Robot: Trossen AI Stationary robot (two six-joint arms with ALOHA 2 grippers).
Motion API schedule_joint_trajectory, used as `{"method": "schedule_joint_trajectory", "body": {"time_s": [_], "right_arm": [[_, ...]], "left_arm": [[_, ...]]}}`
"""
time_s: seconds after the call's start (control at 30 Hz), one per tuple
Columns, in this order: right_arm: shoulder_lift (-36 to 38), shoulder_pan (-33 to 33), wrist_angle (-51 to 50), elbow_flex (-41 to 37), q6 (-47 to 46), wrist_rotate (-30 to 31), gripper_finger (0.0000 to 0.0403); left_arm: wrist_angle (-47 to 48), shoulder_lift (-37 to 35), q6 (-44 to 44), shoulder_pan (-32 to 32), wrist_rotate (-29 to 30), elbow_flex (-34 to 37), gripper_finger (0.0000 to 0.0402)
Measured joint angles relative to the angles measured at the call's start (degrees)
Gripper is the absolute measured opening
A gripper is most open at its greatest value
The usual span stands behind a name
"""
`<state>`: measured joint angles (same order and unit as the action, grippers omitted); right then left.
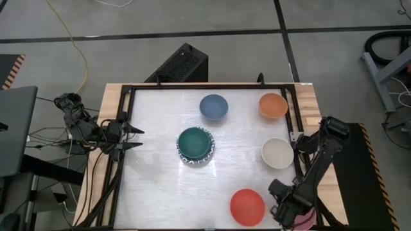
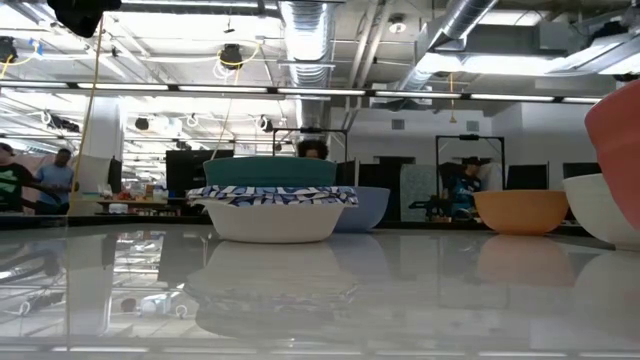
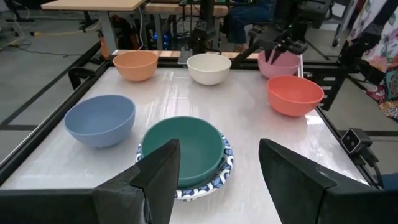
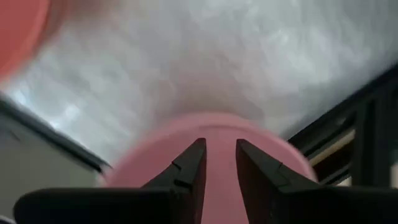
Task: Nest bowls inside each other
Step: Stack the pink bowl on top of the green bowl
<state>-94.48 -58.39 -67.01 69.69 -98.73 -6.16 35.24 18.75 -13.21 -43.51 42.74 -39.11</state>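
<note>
Seven bowls visible on bench. Green bowl (image 1: 194,142) already nested in patterned bowl (image 1: 207,156) at bench centre; blue bowl (image 1: 213,106) and orange bowl (image 1: 273,105) along far edge, cream bowl (image 1: 277,153) by right edge, red bowl (image 1: 247,206) at near edge. Pink bowl (image 4: 217,146) at near right corner, right gripper (image 4: 219,163) over it, fingers narrowly apart. Left gripper (image 3: 217,171) waits at left edge, fingers spread. Bowls likely rigid, light, smooth; rim pinch suits, slip possible.
</note>
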Motion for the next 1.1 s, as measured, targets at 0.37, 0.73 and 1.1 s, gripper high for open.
{"method": "schedule_joint_trajectory", "body": {"time_s": [0.37, 0.73, 1.1], "right_arm": [[0.80, -1.31, -3.63, 0.00, 19.96, -0.12, 0.0108], [1.57, -1.86, -9.13, 0.00, 31.80, 0.81, 0.0108], [1.62, -2.29, -4.78, 0.00, 33.61, 4.44, 0.0108]], "left_arm": [[-0.04, 0.02, -1.08, 0.00, 2.38, 0.00, 0.0208], [0.00, 0.00, -2.67, 0.00, 4.61, 0.00, 0.0208], [0.00, 0.01, -2.78, 0.00, 4.63, 0.00, 0.0208]]}}
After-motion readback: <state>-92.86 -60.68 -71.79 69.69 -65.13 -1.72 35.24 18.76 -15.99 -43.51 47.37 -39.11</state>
